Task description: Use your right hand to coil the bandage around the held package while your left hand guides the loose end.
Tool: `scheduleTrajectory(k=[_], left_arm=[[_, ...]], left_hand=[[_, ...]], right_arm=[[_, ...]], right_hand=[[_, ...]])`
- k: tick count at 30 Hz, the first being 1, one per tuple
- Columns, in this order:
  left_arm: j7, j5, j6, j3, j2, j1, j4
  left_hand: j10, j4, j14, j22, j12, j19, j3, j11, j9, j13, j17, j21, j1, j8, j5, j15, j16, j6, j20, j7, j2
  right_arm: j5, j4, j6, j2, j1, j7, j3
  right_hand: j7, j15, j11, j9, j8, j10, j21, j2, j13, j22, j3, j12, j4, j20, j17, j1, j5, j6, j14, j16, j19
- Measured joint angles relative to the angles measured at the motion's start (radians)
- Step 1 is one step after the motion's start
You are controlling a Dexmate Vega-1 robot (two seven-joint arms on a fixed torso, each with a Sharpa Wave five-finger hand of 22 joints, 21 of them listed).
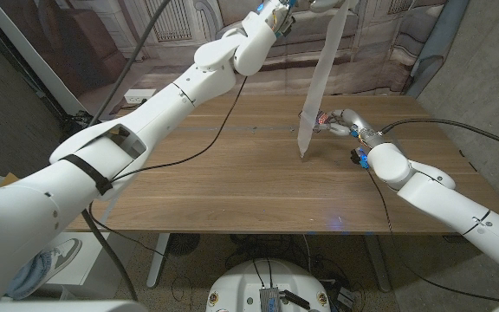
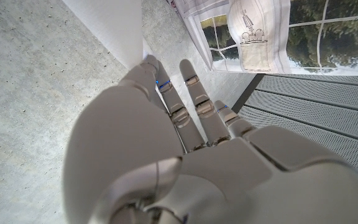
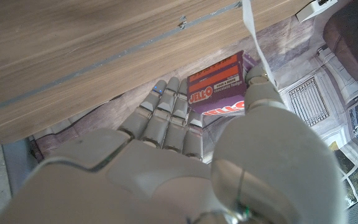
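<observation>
bandage (image 1: 323, 74): white | package (image 3: 219, 93): purple, orange (white lettering) | table (image 1: 232, 173): brown woodgrain

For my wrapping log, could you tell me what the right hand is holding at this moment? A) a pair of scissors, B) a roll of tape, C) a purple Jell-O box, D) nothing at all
C: the right wrist view shows the right hand with its fingers around a purple Jell-O box, and the white bandage hangs down past it from the raised left hand.
</observation>
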Motion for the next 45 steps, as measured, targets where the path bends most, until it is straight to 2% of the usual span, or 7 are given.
scheduleTrajectory(k=[11, 28, 45], left_arm=[[0.010, 0.019, 0.020, 0.012, -0.022, -0.012, 0.016], [0.015, 0.025, 0.063, 0.033, -0.052, -0.044, 0.088], [0.028, 0.003, 0.100, 0.066, -0.095, -0.087, 0.228]], left_hand=[[0.001, 0.000, 0.000, 0.000, -0.004, 0.000, 0.000, -0.001, 0.000, 0.003, 0.002, 0.000, -0.004, 0.000, 0.000, 0.000, 0.000, 0.000, 0.000, 0.000, -0.004], [0.001, -0.001, 0.000, 0.000, -0.011, 0.000, 0.007, -0.001, 0.000, 0.022, 0.002, 0.000, -0.004, 0.000, 0.000, 0.000, 0.000, 0.000, 0.000, 0.000, -0.004], [0.001, -0.003, 0.000, 0.000, -0.019, 0.000, 0.014, -0.001, 0.000, 0.038, 0.002, 0.000, -0.004, 0.000, -0.001, 0.000, 0.000, 0.000, 0.000, 0.000, -0.004]], right_arm=[[-0.006, -0.004, 0.012, 0.002, -0.001, 0.007, -0.004], [0.007, -0.040, 0.018, -0.012, -0.062, -0.012, 0.034], [0.005, -0.103, 0.067, -0.036, -0.116, -0.028, 0.079]], right_hand=[[0.005, 0.001, 0.005, -0.002, -0.003, 0.005, 0.000, 0.000, 0.000, 0.000, 0.000, -0.001, 0.000, -0.004, 0.000, 0.000, 0.002, 0.006, 0.007, 0.000, 0.004], [0.009, 0.001, 0.010, -0.001, -0.005, 0.011, 0.000, -0.001, 0.000, 0.000, 0.004, 0.000, -0.004, -0.003, 0.000, 0.001, 0.002, 0.009, 0.017, 0.000, 0.004], [0.020, -0.001, 0.012, -0.002, 0.000, 0.020, 0.000, -0.002, 0.000, 0.000, 0.004, 0.000, -0.004, -0.003, 0.000, 0.002, 0.006, 0.020, 0.030, 0.000, 0.003]])
